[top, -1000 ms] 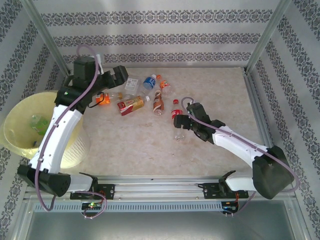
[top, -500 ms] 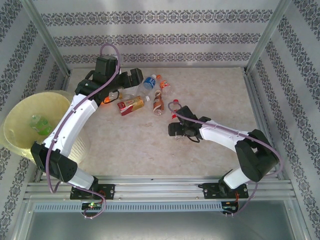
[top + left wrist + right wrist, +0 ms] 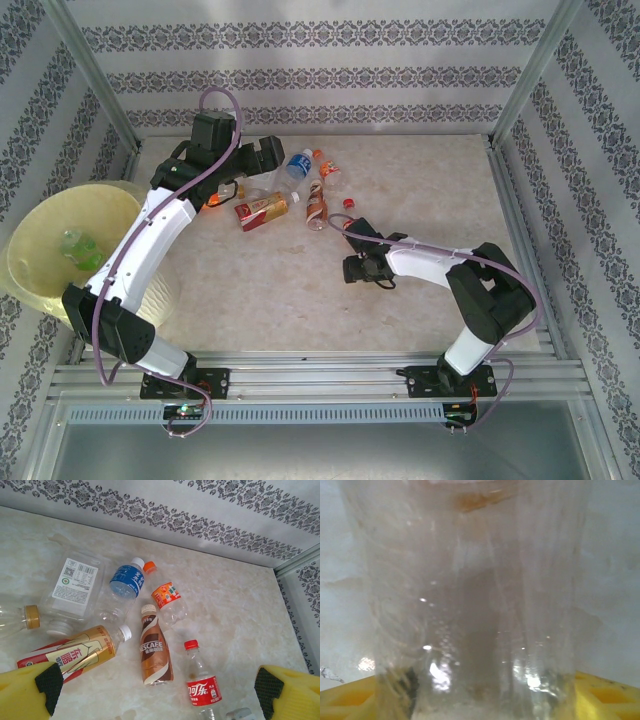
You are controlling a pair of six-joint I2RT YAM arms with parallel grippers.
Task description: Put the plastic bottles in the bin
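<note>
Several plastic bottles lie at the back of the table: a red-labelled one (image 3: 202,689), a brown one (image 3: 154,652), an orange-labelled one (image 3: 166,595), a blue-labelled one (image 3: 126,579), a wide white-labelled one (image 3: 75,581) and a gold-and-red one (image 3: 75,654). My left gripper (image 3: 157,692) hovers open above them, also seen from above (image 3: 264,158). My right gripper (image 3: 362,266) is closing on the clear lower body (image 3: 477,605) of the red-labelled bottle, whose red cap (image 3: 349,204) pokes out behind it. The pale-yellow bin (image 3: 35,215) stands at the left, a green bottle (image 3: 78,245) inside.
Patterned walls close the back and sides, and a metal frame post (image 3: 520,85) stands at the back right corner. A clear bottle with a gold cap (image 3: 22,619) lies at the left of the pile. Bare tabletop (image 3: 430,190) stretches right of the bottles.
The left arm shifted a little over the bottle pile, then held still. The right gripper slid along the red-labelled bottle and began closing on its clear body.
</note>
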